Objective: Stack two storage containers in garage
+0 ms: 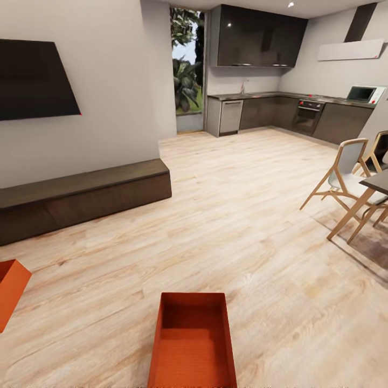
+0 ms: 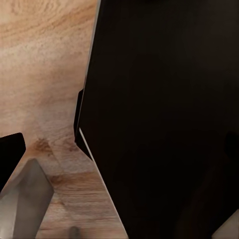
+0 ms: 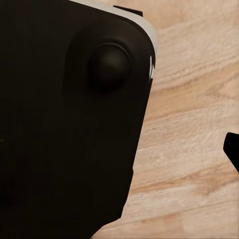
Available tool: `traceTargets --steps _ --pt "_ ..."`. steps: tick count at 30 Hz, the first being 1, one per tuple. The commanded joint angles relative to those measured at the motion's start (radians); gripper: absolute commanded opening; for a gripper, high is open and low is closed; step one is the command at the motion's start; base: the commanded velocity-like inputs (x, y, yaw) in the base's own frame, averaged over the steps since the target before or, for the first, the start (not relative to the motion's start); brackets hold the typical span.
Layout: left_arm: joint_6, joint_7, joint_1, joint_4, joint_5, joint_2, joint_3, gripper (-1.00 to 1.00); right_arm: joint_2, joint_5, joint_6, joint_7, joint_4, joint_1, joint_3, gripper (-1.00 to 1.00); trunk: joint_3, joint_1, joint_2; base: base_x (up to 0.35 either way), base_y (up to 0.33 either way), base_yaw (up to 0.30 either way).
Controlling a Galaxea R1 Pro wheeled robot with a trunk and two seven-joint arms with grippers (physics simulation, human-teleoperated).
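Note:
I am in the living room, on its pale wood-plank floor (image 1: 242,226). One orange-red open-top storage container (image 1: 193,345) stands empty on the planks directly below me, at the near centre. A corner of the second storage container (image 1: 9,288) juts in at the left edge, a little farther off. In the left wrist view a dark fingertip (image 2: 10,149) hangs over the planks beside my black body (image 2: 164,124). In the right wrist view a small dark tip (image 3: 232,149) sits next to my black body (image 3: 64,124). How the jaws stand cannot be read.
A black wall TV (image 1: 35,81) hangs above a long dark low bench (image 1: 81,196) on the left. Wooden chairs (image 1: 345,180) and a dark table (image 1: 377,180) stand on a rug at the right. A dark kitchen (image 1: 280,113) lines the far wall.

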Motion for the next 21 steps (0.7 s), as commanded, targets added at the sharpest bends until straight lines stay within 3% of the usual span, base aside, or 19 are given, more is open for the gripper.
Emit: traceTargets --steps 1,21 --pt "-0.003 0.001 0.0 0.0 0.003 0.0 0.0 1.0 0.001 -0.008 -0.006 -0.001 0.003 -0.001 0.009 1.0 -0.002 0.0 0.0 0.0 0.0 0.0" --pt "-0.003 0.001 0.0 0.0 0.003 0.0 0.0 1.0 0.001 -0.008 -0.006 -0.001 0.003 -0.001 0.009 1.0 -0.034 0.0 0.0 0.0 0.0 0.0"
